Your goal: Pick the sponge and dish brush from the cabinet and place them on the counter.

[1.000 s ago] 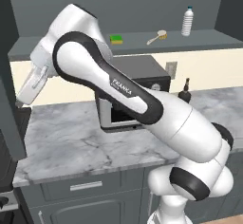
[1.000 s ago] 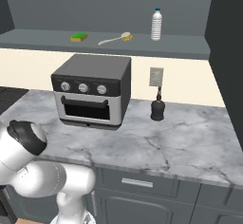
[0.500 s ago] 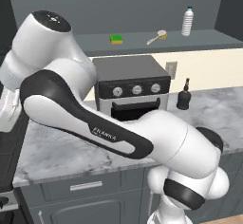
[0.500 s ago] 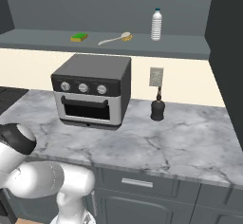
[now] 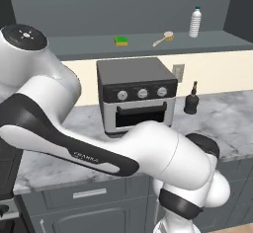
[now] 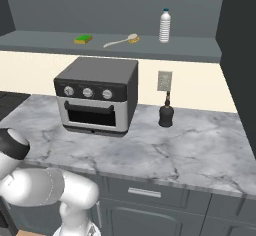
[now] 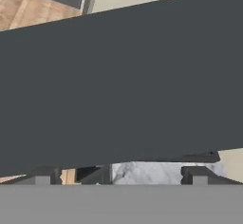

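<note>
Sponge (image 5: 121, 40) & dish brush (image 5: 163, 38) on cabinet shelf (image 5: 89, 47), well apart from tool (image 7: 118, 175), fingers spread, holding nothing

A home kitchen: a marbled stone counter (image 6: 165, 155) runs along the wall over grey lower drawers (image 6: 145, 192), with a black toaster oven (image 6: 97, 97) standing on it at the left. On the wall to the right sits a power outlet (image 6: 164, 80). Above, a dark grey cabinet (image 6: 50, 39) shelf holds a sponge (image 6: 83, 39), dish brush (image 6: 121, 40) and clear bottle (image 6: 165, 26).
</note>
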